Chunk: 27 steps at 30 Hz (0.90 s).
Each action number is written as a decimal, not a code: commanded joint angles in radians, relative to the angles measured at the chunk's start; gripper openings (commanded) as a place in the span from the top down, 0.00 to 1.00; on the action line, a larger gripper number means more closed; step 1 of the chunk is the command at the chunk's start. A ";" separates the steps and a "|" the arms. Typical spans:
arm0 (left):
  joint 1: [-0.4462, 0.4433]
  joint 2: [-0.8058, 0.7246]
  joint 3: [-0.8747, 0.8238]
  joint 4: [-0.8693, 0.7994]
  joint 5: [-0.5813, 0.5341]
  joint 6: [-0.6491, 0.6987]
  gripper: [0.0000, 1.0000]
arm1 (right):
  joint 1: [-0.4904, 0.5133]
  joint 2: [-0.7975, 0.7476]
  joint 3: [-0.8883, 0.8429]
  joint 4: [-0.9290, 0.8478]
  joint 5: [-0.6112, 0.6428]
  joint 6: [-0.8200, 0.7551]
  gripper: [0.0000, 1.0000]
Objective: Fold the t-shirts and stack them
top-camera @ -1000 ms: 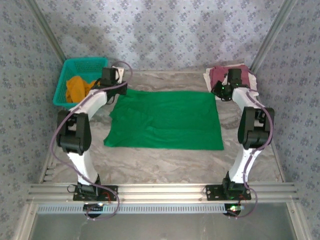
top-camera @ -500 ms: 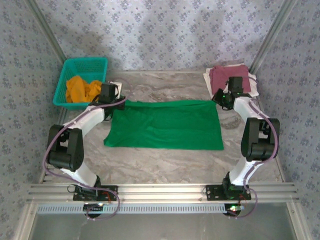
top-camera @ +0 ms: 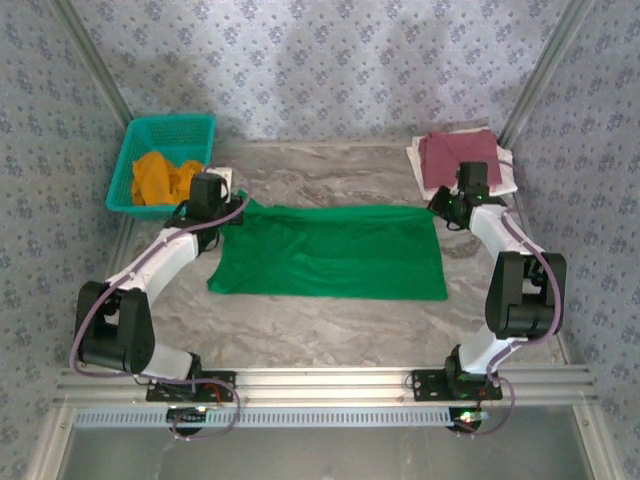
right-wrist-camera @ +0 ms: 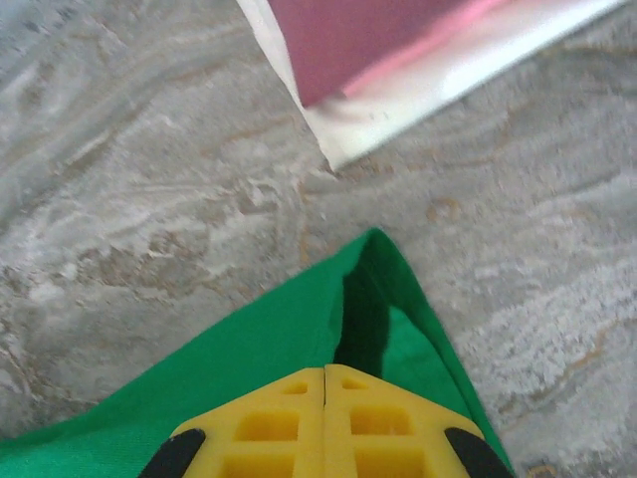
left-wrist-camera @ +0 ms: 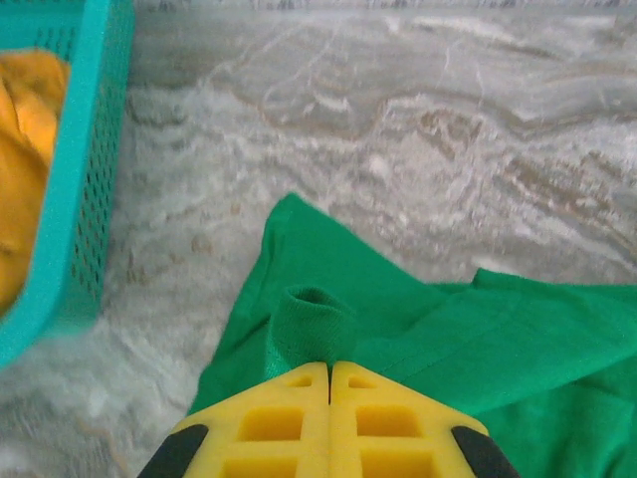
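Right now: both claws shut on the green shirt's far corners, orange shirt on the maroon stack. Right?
One error: the orange shirt lies in the teal basket at far left, not on the maroon stack, per the top external view. The left claw and right claw are each shut on a corner of the green shirt.

Soft matt green t-shirt (top-camera: pixel 330 250) cloth lies on smooth grey marbled table (top-camera: pixel 330 330); basket (top-camera: pixel 130 165) teal plastic mesh.

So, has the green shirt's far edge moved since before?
Yes. The green shirt has its far edge pulled nearer, away from the basket.
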 commanded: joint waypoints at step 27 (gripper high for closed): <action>-0.059 -0.070 0.000 -0.181 0.179 -0.006 0.34 | 0.060 -0.089 -0.010 -0.148 -0.130 -0.035 0.73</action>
